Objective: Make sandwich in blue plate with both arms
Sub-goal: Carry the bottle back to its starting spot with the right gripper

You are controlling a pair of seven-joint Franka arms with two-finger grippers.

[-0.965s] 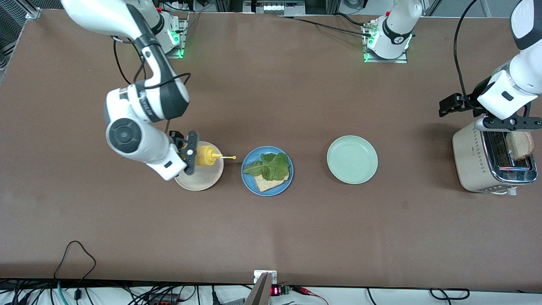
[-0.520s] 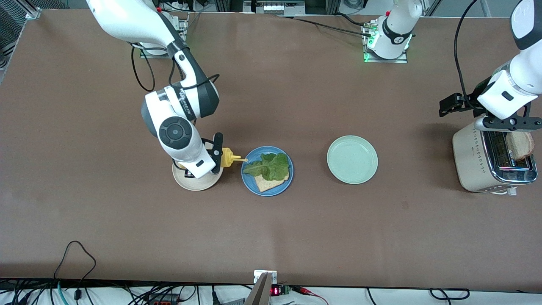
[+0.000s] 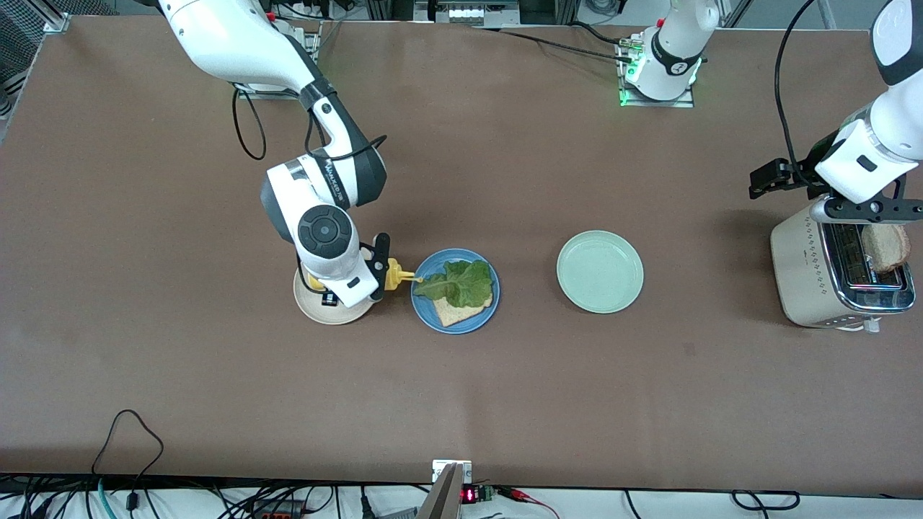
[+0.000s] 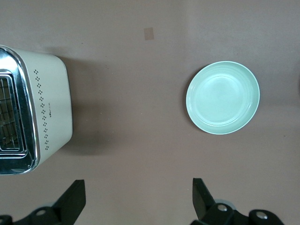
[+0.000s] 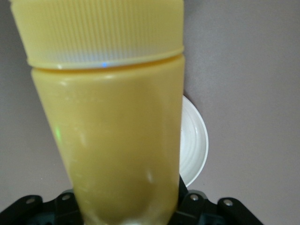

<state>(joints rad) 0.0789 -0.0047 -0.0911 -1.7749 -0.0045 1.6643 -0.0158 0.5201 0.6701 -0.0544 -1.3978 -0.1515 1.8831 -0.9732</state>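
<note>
On the table:
Blue plate: near the middle of the table we find the blue plate [image 3: 455,291], resting flat on the brown table [image 3: 461,389].
Sandwich so far: on that plate we see one bread slice [image 3: 462,310] toward its 6 o'clock edge, with a ruffled lettuce leaf [image 3: 456,282] lying on top; we see no second slice on it.
Mustard bottle: at the plate's 9 o'clock rim we see a yellow squeeze bottle [image 3: 395,274] tipped on its side in the air, its thin nozzle reaching over the rim and close to the leaf.
Right gripper: we see the right gripper [image 3: 381,261] clamped around that bottle; in the right wrist view the yellow body [image 5: 122,140] fills the space between the black fingers.
Cream plate: at 9 o'clock from the blue plate, just beside it, we see a cream plate [image 3: 324,306] partly under the right arm's wrist.
Mint plate: at 3 o'clock from the blue plate, apart from it, we see an empty pale green plate [image 3: 600,272], which also shows in the left wrist view [image 4: 223,97].
Toaster: farther along at 3 o'clock, at the left arm's end of the table, we see a cream toaster [image 3: 836,274] with a bread slice [image 3: 885,246] standing up out of its slot.
Left gripper: we see the left gripper [image 3: 869,209] waiting above the toaster, its fingers spread wide [image 4: 70,202] and holding nothing.
</note>
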